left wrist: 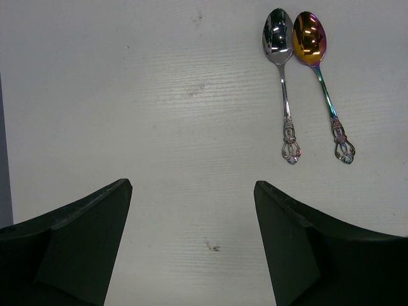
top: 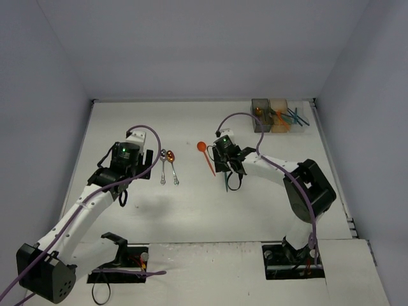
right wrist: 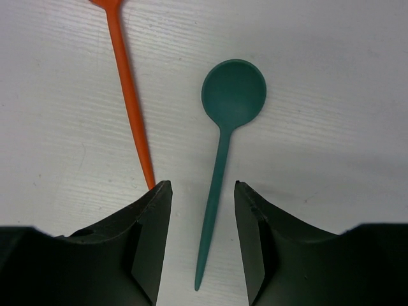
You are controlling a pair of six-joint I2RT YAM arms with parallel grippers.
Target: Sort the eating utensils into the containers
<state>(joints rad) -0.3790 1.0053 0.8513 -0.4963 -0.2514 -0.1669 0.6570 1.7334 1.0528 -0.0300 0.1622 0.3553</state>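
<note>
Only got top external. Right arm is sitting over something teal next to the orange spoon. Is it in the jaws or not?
Observer: Not gripped. In the right wrist view the right jaws are open and the teal spoon lies with its handle in the gap, bowl pointing away.
Operator: Orange one inside the gap too?
Observer: No. The orange spoon runs outside the gap, and its handle end meets the edge of one finger. I cannot tell if they touch.
Operator: Left arm holding anything?
Observer: Nothing. The left jaws are open and empty. The silver spoon and gold spoon lie ahead, off to the right of the gap in the left wrist view.
</note>
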